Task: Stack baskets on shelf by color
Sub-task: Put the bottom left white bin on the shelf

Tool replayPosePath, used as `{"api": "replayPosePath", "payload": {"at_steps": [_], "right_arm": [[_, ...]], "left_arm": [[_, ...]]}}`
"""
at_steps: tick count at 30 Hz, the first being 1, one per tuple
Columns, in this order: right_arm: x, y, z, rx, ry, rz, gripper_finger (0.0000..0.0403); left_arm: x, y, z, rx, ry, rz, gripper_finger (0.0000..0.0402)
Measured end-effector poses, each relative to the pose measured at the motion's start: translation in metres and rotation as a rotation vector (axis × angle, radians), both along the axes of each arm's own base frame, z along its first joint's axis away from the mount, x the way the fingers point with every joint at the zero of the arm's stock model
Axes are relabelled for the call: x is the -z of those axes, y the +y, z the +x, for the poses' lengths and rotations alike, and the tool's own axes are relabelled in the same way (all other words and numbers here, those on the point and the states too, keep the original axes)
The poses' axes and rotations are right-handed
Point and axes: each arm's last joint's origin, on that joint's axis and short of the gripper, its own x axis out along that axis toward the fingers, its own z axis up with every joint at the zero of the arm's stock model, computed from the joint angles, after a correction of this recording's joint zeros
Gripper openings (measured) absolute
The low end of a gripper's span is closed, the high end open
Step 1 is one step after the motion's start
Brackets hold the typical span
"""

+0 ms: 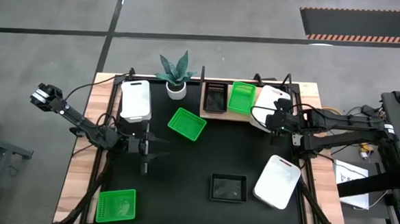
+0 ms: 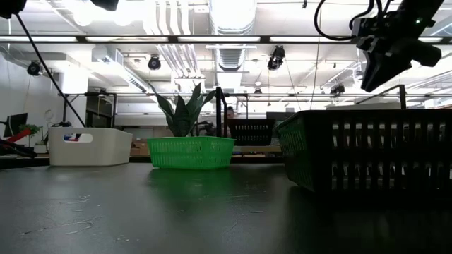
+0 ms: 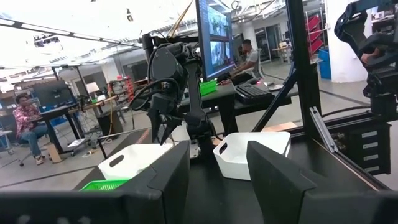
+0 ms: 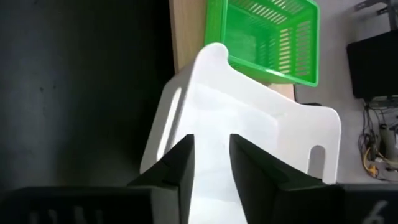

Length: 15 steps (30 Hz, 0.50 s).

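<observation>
My right gripper (image 4: 210, 163) hangs just above the white basket (image 4: 249, 130), fingers slightly parted and gripping nothing, the basket resting on the shelf (image 1: 217, 113) right beside the green basket (image 4: 267, 37).

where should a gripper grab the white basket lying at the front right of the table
Probably by a long side wall, coming straight down: the white basket sits open side up and angled on the table, so one finger goes inside the rim, one outside, wrist turned to match. Nothing crowds it.
</observation>
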Motion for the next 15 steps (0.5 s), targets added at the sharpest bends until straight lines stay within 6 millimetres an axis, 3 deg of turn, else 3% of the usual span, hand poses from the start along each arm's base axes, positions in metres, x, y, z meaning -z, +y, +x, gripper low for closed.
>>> {"api": "replayPosePath", "payload": {"at_steps": [5, 9, 15], "right_arm": [[0.000, 0.000, 0.000, 0.013, -0.001, -0.003, 0.0112], [-0.013, 0.000, 0.005, 0.094, -0.103, 0.058, 0.0107], [-0.030, 0.010, 0.024, 0.090, -0.204, 0.485, 0.0055]], "left_arm": [[-0.001, 0.000, 0.000, 0.000, -0.006, -0.004, 0.0145], [-0.001, 0.000, 0.000, 0.000, -0.006, -0.003, 0.0145], [0.000, 0.000, 0.000, 0.001, -0.003, -0.002, 0.0145]]}}
